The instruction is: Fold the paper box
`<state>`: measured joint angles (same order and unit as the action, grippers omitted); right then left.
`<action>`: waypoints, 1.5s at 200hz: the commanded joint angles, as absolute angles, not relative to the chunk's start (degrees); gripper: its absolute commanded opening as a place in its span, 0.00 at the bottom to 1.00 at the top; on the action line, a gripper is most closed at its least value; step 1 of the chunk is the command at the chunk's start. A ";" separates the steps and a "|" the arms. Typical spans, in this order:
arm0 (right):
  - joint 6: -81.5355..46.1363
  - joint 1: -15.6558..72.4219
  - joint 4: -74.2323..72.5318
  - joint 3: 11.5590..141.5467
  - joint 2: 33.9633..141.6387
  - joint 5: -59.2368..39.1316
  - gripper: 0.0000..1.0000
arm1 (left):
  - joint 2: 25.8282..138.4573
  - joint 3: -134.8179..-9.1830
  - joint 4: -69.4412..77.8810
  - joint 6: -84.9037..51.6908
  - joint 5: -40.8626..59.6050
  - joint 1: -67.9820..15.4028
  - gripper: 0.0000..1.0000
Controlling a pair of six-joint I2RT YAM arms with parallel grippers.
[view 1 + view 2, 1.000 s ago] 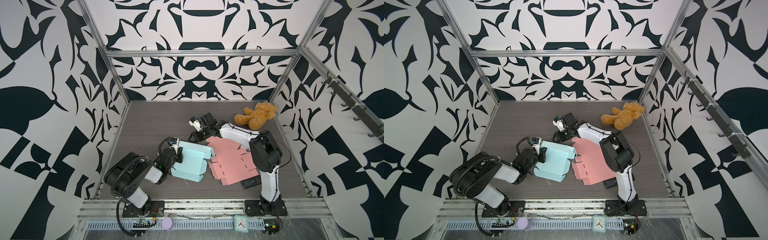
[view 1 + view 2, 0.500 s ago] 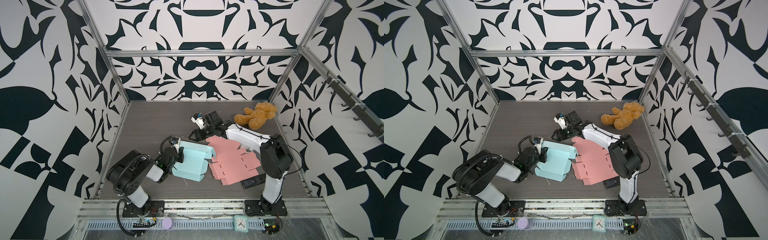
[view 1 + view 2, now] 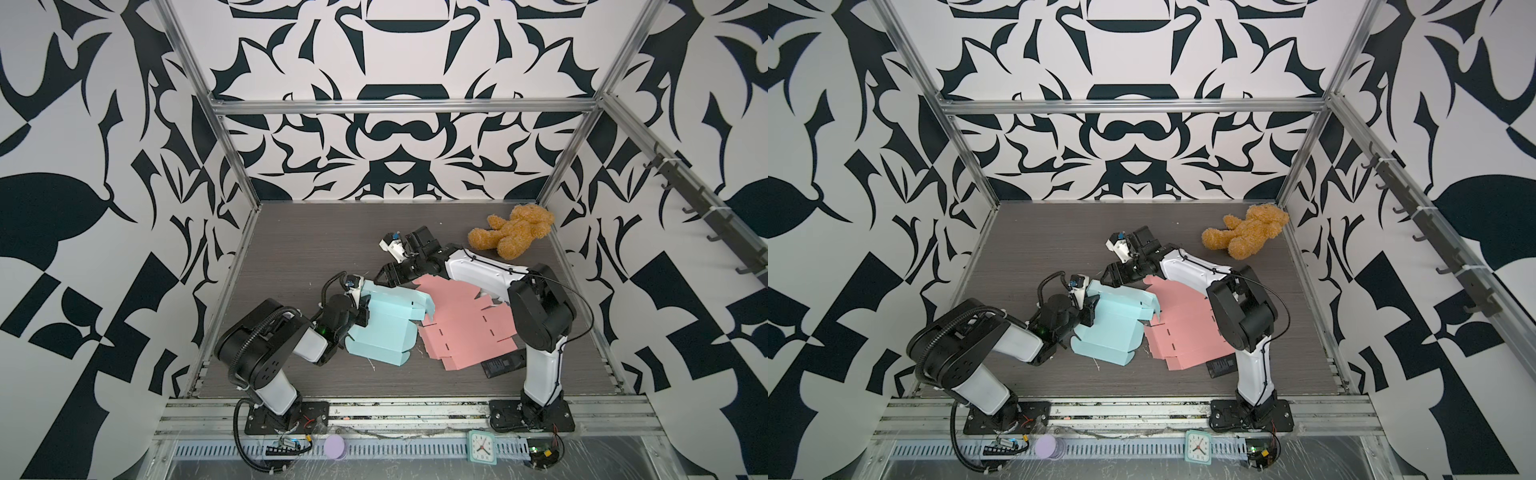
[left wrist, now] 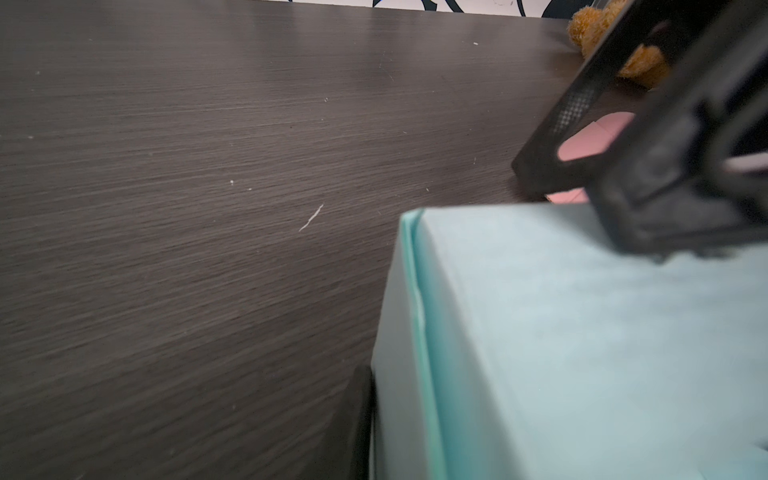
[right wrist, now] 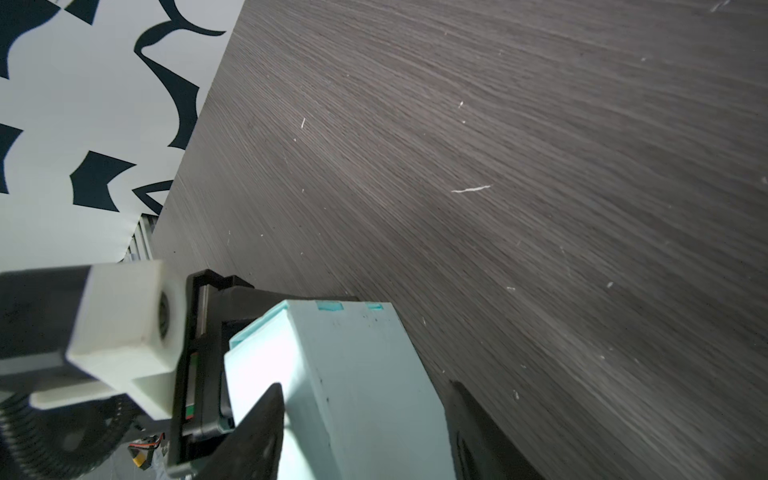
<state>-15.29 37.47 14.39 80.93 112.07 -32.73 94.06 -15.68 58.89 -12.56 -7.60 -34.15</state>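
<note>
Our right claw [image 3: 385, 277] stands wide, its fingers straddling the far end of the light blue paper box [image 3: 386, 332]. Our left claw [image 3: 360, 308] sits at the box's left wall; we cannot tell whether it grips. The box rests mid-counter [image 3: 311, 249], against a flat pink sheet [image 3: 465, 328].

We see a pale turquoise paper box [image 3: 386, 328] at the black left pincer [image 3: 361, 315], a salmon-pink sheet [image 3: 465, 328] beside the black right pincer [image 3: 384, 276], a golden-brown teddy bear [image 3: 515, 232] beyond it, a dark grey wood-grain table [image 3: 311, 249], and walls [image 3: 395, 145] in bold black-and-white swirls.
</note>
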 commanded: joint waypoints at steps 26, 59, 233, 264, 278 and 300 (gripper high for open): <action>-12.67 38.50 17.56 81.91 112.06 -29.01 0.60 | 90.21 -13.44 60.03 -13.45 -7.80 -34.32 0.25; -12.70 38.50 17.40 81.83 111.97 -28.39 0.59 | 87.79 -12.35 60.03 -14.22 -8.97 -34.36 0.23; -35.62 38.67 -4.66 69.40 108.76 -47.25 0.54 | 86.33 -14.32 59.49 -14.14 -11.32 -34.80 0.05; -35.48 38.68 -5.20 68.11 108.72 -45.85 0.52 | 86.09 -14.40 59.17 -14.00 -10.36 -34.80 0.15; -35.35 38.67 -5.27 68.05 108.77 -45.63 0.52 | 86.00 -14.30 59.24 -14.13 -10.31 -34.80 0.16; -35.18 38.68 -5.19 68.11 108.30 -45.13 0.52 | 85.70 -14.24 59.24 -13.98 -10.38 -34.83 0.16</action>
<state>-34.59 37.93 -5.02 68.55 110.74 -44.75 87.22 -13.21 56.49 -13.10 -10.22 -34.85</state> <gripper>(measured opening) 0.522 0.162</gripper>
